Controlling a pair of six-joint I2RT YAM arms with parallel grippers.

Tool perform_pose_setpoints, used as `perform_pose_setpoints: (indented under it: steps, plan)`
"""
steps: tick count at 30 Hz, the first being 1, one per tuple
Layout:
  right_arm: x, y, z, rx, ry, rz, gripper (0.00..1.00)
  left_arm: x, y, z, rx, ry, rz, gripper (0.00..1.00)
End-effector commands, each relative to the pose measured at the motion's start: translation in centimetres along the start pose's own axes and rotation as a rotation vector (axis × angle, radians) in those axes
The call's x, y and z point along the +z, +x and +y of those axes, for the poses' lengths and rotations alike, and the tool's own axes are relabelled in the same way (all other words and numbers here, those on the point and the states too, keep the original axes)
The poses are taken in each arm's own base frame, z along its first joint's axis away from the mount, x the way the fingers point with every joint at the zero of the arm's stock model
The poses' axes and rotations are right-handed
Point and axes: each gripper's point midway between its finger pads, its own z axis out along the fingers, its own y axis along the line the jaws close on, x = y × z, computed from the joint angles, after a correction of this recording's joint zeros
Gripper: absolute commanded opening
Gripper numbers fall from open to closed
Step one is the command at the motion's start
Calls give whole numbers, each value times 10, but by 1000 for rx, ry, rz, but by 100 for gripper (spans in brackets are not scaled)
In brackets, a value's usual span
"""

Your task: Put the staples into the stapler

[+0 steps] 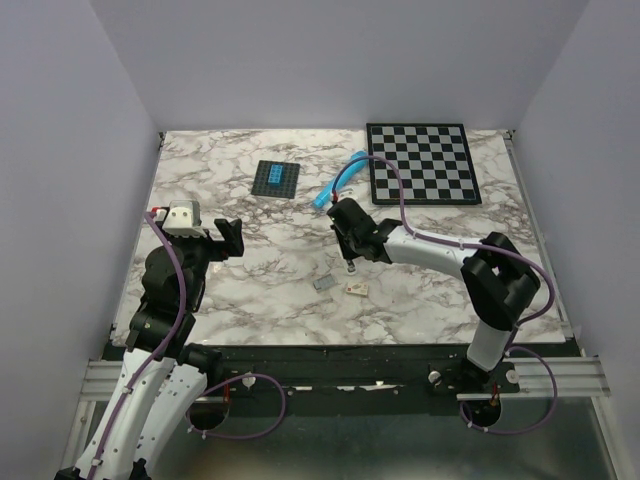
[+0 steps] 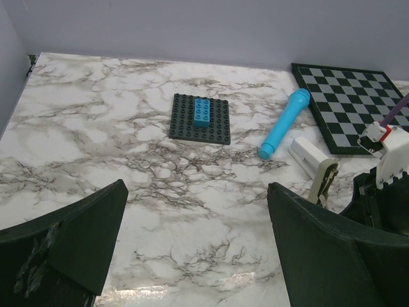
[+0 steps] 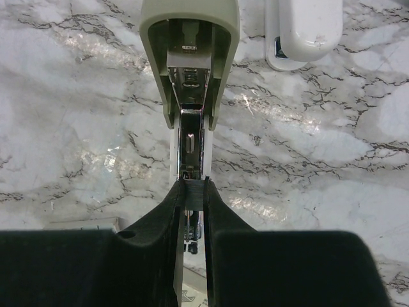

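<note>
Right gripper (image 3: 192,195) clamped on a staple strip over the stapler (image 3: 188,77), its rail open. Other staples on worktop by the stapler, I judge unloaded. Left gripper (image 2: 197,204) wide apart, idle.

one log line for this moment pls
right gripper: jaws shut on staple strip at stapler rail | stapler: lid open | staples: one strip held, others on table | left gripper: jaws open, holding nothing

Lab booth: bare walls (image 1: 300,60), marble tabletop (image 1: 270,280)
</note>
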Motion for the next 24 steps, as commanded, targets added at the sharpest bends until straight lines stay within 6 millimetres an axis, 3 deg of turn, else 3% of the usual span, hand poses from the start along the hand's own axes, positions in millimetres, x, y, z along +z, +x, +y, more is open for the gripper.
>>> perform_pose_setpoints:
  steps: [1, 24]
  plan:
    - [9, 8, -3, -15, 8, 15, 18, 3, 0, -4, -16, 21, -7, 99]
    - [3, 6, 6, 2, -52, 9, 17, 2, 0, -4, -16, 23, -10, 99]
